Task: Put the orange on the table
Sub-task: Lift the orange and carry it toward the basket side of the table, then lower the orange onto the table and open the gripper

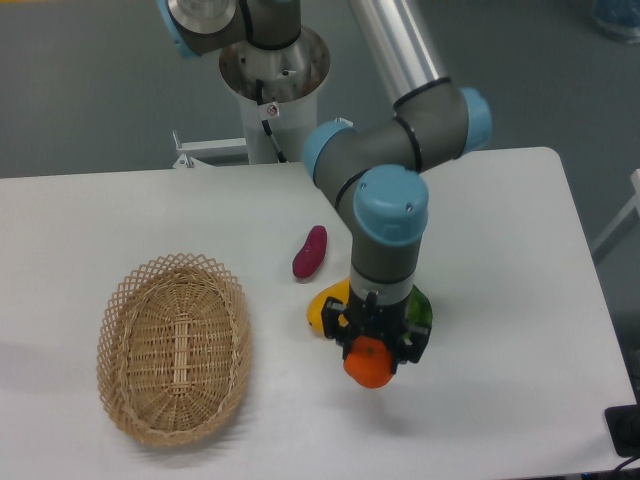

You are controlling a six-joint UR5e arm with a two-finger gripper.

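The orange (368,364) is a small round bright-orange fruit held between the black fingers of my gripper (372,352), right of centre over the white table (510,300). The gripper points down at a slight tilt and is shut on the orange. A shadow lies on the table just below and right of the fruit; the orange hangs well above the table. The fingertips are mostly hidden by the fruit and the wrist.
A yellow fruit (325,305) and a green object (420,308) lie just behind the gripper. A purple oblong vegetable (309,252) lies further back. An oval wicker basket (173,346) stands at the left. The arm's base (275,80) is at the table's far edge.
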